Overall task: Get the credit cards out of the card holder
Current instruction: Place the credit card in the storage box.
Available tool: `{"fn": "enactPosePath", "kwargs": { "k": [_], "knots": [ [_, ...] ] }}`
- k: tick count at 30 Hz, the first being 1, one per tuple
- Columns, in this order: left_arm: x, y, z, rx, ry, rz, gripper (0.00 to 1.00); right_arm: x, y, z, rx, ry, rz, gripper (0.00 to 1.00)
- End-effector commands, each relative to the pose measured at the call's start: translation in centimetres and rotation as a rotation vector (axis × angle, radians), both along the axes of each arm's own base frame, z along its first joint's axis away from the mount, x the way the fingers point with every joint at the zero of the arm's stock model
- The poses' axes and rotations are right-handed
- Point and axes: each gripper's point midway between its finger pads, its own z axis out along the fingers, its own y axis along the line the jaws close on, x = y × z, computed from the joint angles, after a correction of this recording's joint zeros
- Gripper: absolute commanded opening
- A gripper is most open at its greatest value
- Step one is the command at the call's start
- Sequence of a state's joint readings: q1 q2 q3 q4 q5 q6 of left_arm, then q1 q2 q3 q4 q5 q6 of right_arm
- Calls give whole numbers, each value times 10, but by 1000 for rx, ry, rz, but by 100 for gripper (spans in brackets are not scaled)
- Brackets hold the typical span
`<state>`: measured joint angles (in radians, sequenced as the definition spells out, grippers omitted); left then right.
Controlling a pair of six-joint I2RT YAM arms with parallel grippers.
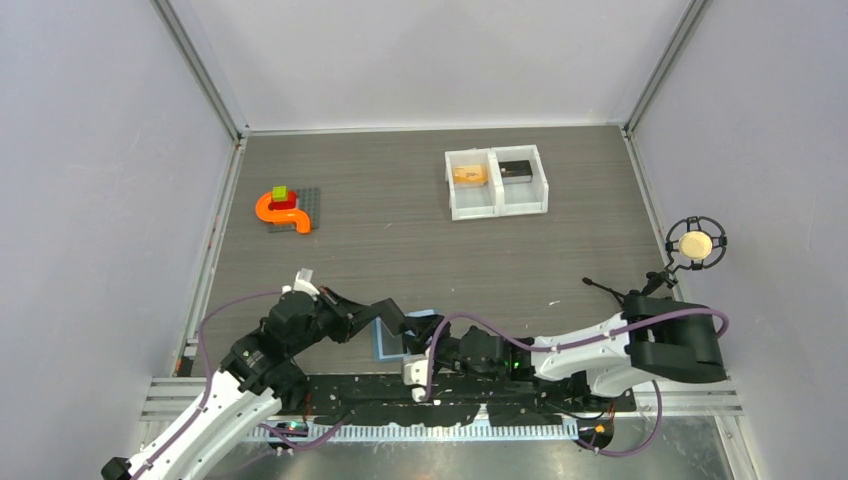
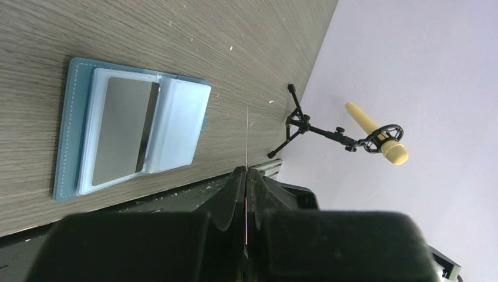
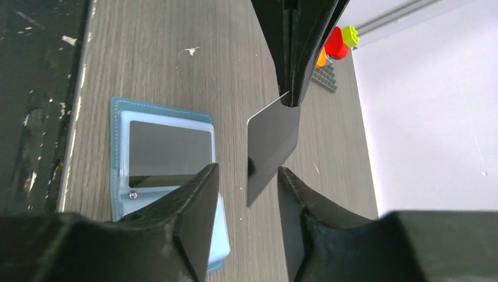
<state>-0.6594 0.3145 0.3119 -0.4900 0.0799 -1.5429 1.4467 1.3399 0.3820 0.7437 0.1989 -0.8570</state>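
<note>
White links and black joints make up the left arm (image 1: 215, 408) and right arm (image 1: 590, 352). Purple-grey cables (image 1: 480, 318) loop along both. The right gripper (image 3: 246, 169) has thick, tapered black fingers (image 3: 194, 217); the left gripper (image 2: 246, 171) is black too.

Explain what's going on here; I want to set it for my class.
The left gripper is shut on a grey card, holding it on edge above the table. The right gripper is open with its fingers either side of that card. The blue wallet lies open with another grey card in its pocket. An orange box and a dark box sit in the white tray.
</note>
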Motion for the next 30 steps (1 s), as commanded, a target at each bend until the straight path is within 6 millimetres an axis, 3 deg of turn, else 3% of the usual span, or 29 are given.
{"fn": "enactPosePath", "kwargs": {
  "k": [1,3,5,6,10,13,16,21,22,30],
  "knots": [
    [1,-7,25,-84,-34,-9,0,16,12,42,159,-74,-111,42],
    [3,-8,26,-95,-48,-10,0,18,12,46,190,-75,-132,17],
    [6,-10,28,-99,-87,-15,0,17,10,49,219,-57,-139,7],
    [7,-10,29,-98,-112,-19,2,17,8,49,236,-26,-148,6],
    [12,-8,30,-24,-219,-44,36,21,3,51,297,125,-211,5],
    [14,-3,31,86,-315,-88,49,19,1,38,242,256,-242,5],
    [12,2,33,190,-384,-138,51,17,-1,38,242,378,-246,5],
    [5,4,45,291,-484,-243,53,-4,-12,42,246,679,-133,5],
    [4,5,46,307,-496,-260,53,1,-19,45,258,704,-146,5],
    [-7,-7,61,332,-659,-419,54,-17,-24,58,235,962,-90,5]
  ]
}}
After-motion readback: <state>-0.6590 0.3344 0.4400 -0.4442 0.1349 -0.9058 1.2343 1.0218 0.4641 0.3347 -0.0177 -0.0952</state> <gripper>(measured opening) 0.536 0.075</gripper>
